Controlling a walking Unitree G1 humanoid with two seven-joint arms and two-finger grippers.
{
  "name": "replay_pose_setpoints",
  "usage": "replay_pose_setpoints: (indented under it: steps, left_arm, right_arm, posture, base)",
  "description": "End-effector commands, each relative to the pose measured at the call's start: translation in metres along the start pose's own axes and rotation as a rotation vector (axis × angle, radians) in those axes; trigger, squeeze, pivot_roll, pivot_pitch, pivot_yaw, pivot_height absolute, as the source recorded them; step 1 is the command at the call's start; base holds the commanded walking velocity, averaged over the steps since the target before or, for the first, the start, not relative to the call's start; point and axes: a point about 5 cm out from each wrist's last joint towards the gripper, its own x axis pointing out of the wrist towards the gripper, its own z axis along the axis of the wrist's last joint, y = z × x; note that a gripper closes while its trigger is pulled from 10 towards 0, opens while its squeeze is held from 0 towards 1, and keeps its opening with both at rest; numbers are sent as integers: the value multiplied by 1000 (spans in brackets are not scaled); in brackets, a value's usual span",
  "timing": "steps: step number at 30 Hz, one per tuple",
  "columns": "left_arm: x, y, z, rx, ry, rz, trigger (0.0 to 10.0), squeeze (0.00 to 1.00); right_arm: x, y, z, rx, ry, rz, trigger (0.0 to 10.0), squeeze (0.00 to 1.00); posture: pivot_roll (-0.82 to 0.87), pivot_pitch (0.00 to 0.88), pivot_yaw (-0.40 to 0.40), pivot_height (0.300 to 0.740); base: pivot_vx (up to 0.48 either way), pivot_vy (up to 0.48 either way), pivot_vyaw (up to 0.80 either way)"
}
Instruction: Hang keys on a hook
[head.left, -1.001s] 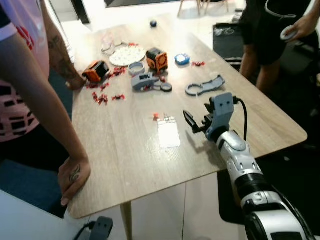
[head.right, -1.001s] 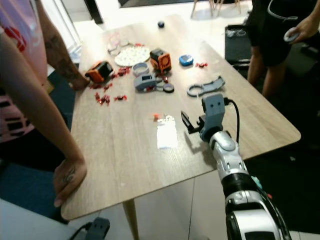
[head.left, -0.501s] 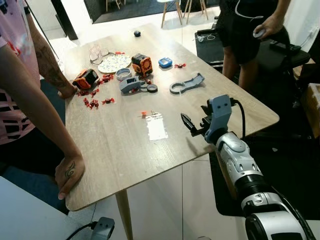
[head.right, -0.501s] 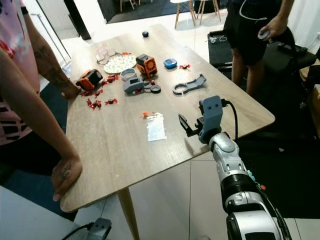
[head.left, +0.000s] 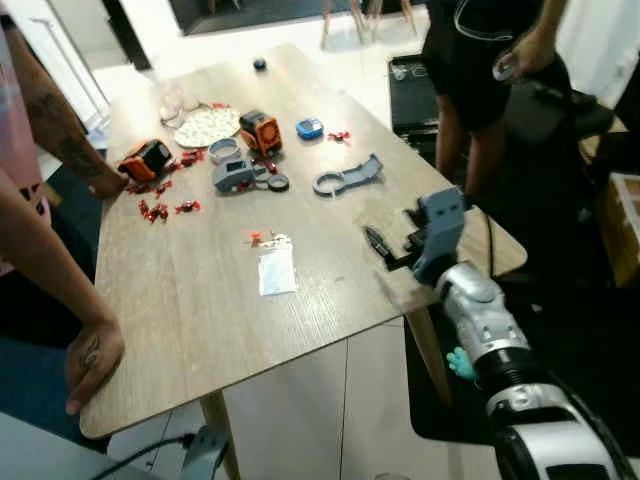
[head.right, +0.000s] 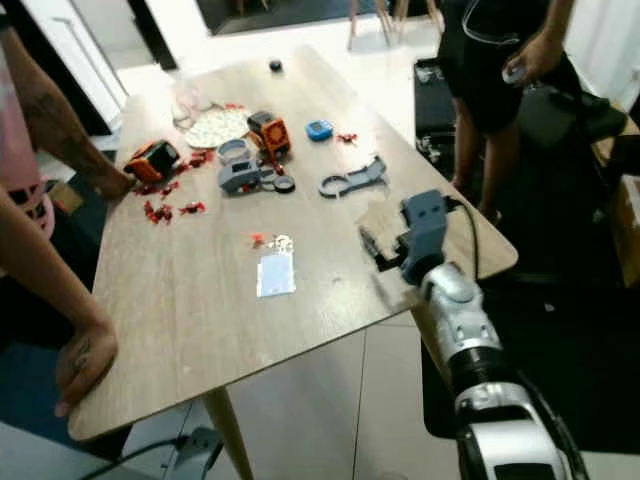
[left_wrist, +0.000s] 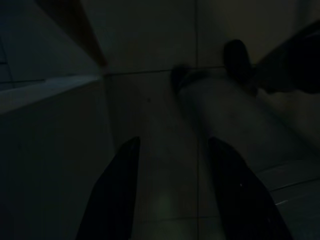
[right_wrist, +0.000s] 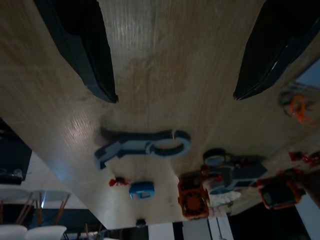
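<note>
1. Reaching forward on a silver right arm (head.left: 478, 318), forearm angled up and away from the body, wrist raised.
2. Holding the right gripper (head.left: 379, 245) out ahead with its two black fingers (right_wrist: 82, 47) spread wide apart, gripping nothing.
3. Pointing those fingertips forward and slightly downward.
4. Hanging the left gripper (left_wrist: 172, 195) low in deep shade, its two dark fingers (left_wrist: 116, 192) parted and pointing down, holding nothing.

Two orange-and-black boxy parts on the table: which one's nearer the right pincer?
The orange-and-black box by the white patterned plate; the other orange-and-black box lies by the person's hand, farther from the right pincer.
</note>
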Motion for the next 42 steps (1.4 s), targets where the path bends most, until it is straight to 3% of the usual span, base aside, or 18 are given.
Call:
replay_pose_setpoints:
  steps: [1,8,14,18,21,23,26,29,33,42]
  left_arm:
    - [-4,7,-13,2,50,24,10000,0]
    - [-4,7,-14,2,50,27,10000,0]
    - [-4,7,-14,8,50,30,10000,0]
    - [-4,6,-16,29,61,26,10000,0]
    - [-4,5,-17,32,64,26,10000,0]
    - [-6,6,-22,45,76,26,10000,0]
    - [-6,6,-23,48,80,26,10000,0]
    - [-9,8,-32,64,100,22,10000,0]
    - [-11,10,-38,69,112,22,10000,0]
    - [-15,14,-43,84,123,21,10000,0]
  right_arm:
    - [-1,7,-10,8,33,15,10000,0]
    - [-2,5,-10,-1,38,-1,10000,0]
    - [-1,-2,-7,-71,46,-23,10000,0]
    - [9,17,1,-81,17,143,10000,0]
    - [11,21,3,-72,10,178,10000,0]
    - [18,36,8,-32,-2,280,10000,0]
    - [19,40,9,-29,-1,312,10000,0]
    - [25,59,7,-10,22,399,10000,0]
    - [30,68,5,16,46,411,10000,0]
    - [46,69,19,128,49,320,10000,0]
  posture:
    - [-155,89,177,740]
    - [-154,91,176,740]
    - [-155,95,176,740]
    - [-157,120,181,740]
    - [-157,126,181,740]
    - [-146,164,182,740]
    - [-144,172,183,740]
    - [-130,206,184,740]
    - [-124,221,186,740]
    - [-112,236,188,740]
  base:
    - [0,0,0]
    - [0,0,0]
    - [0,0,0]
    - [0,0,0]
    - [0,0,0]
    - [0,0,0]
    - [0,0,0]
    - [0,0,0]
    - [0,0,0]
    - [0,0,0]
